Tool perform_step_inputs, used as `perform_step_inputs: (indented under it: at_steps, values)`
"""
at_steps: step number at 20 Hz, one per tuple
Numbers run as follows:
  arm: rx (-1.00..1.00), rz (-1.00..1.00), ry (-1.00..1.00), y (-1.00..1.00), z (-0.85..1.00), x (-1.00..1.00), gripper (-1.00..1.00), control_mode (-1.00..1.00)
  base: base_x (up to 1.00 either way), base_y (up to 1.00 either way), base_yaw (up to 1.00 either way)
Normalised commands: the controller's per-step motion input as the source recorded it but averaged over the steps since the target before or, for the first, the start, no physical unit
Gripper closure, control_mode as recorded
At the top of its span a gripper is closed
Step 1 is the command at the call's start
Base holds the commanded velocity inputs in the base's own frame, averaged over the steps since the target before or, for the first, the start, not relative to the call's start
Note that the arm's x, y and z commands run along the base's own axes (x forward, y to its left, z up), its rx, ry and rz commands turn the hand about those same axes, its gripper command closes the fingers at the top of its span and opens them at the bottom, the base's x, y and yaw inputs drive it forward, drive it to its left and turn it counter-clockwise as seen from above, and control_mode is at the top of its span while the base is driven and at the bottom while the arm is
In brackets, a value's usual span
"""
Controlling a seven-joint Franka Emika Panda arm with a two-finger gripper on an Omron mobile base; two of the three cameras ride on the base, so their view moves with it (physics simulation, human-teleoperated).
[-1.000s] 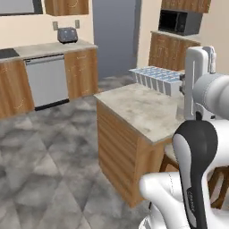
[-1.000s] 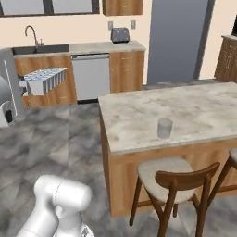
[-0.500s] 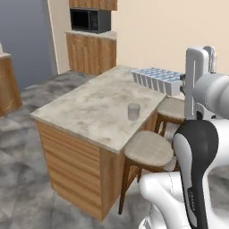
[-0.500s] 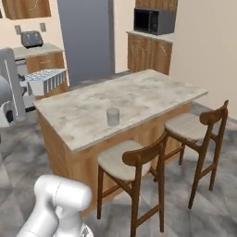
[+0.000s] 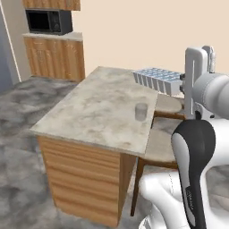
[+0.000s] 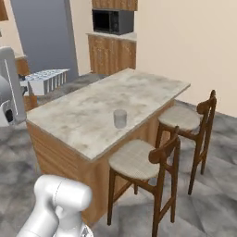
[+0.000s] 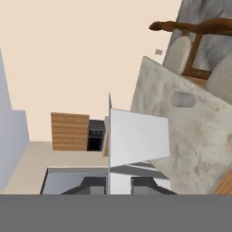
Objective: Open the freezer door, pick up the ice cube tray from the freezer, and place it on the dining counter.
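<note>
Both base views are looking down at the table (image 5: 98,107) from the same side; the rolled hand view is sharing it.

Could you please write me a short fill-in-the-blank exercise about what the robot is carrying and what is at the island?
1. The hand is shut on the ice cube ____.
2. The ice cube tray is held in the air, not yet on the dining ____.
3. On the dining counter stands one small clear ____.
4. A black ____ sits on the far wooden cabinet.

Missing words: tray; counter; glass; microwave
</note>
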Motion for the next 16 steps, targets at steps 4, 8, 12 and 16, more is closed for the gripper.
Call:
perform_step_inputs:
  at_steps: [4,8,12,16]
  values:
    - [0.0,0.0,0.0,0.0,0.0,0.0,1.0,1.0,0.16,0.97,-0.4]
    - [0.0,0.0,0.0,0.0,0.0,0.0,1.0,1.0,0.31,0.97,-0.43]
    - [0.0,0.0,0.0,0.0,0.0,0.0,1.0,1.0,0.13,0.89,-0.44]
    - [0.0,0.0,0.0,0.0,0.0,0.0,1.0,1.0,0.09,0.86,-0.45]
